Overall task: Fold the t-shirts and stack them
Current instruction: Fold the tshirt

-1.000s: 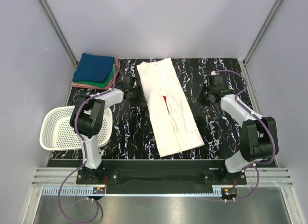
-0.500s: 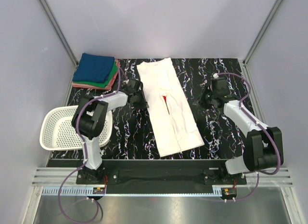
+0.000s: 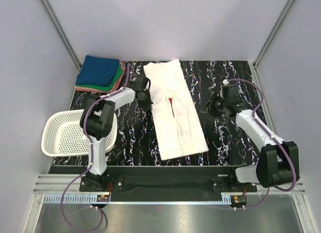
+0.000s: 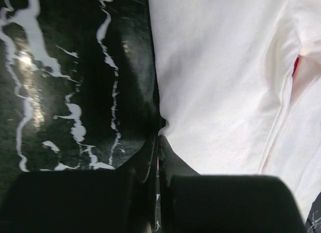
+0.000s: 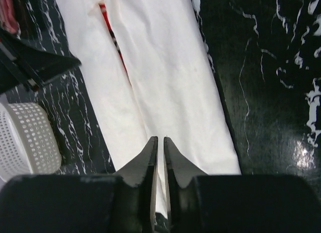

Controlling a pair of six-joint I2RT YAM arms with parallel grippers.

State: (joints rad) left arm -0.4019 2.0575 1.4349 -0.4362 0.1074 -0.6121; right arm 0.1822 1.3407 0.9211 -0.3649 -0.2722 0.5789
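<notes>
The white t-shirt (image 3: 175, 112) is laid in the middle of the black marbled surface (image 3: 225, 138), already folded lengthwise into a long strip, with a sliver of red print (image 3: 172, 100) seen at the seam. The other t-shirts are kept as a folded stack (image 3: 100, 72), blue on top, at the far left corner, and a white mesh basket (image 3: 60, 138) is set at the near left.

The left pincer (image 3: 144, 96) is brought together on the strip's left edge about midway along its length; in the left wrist view the cloth is puckered at the fingertips, so the edge is judged to be clamped. The right pincer (image 3: 213, 103) is held well to the right of the strip, its fingers (image 5: 150, 153) parted by only a slim gap, with nothing between them.

The cloth is judged light, soft and limp, so sagging and unfolding are to be expected if it is lifted by one point. All layers should be pinched together at an edge, ideally by both pincers at matching points on opposite sides of one end, before the crosswise fold is made.
</notes>
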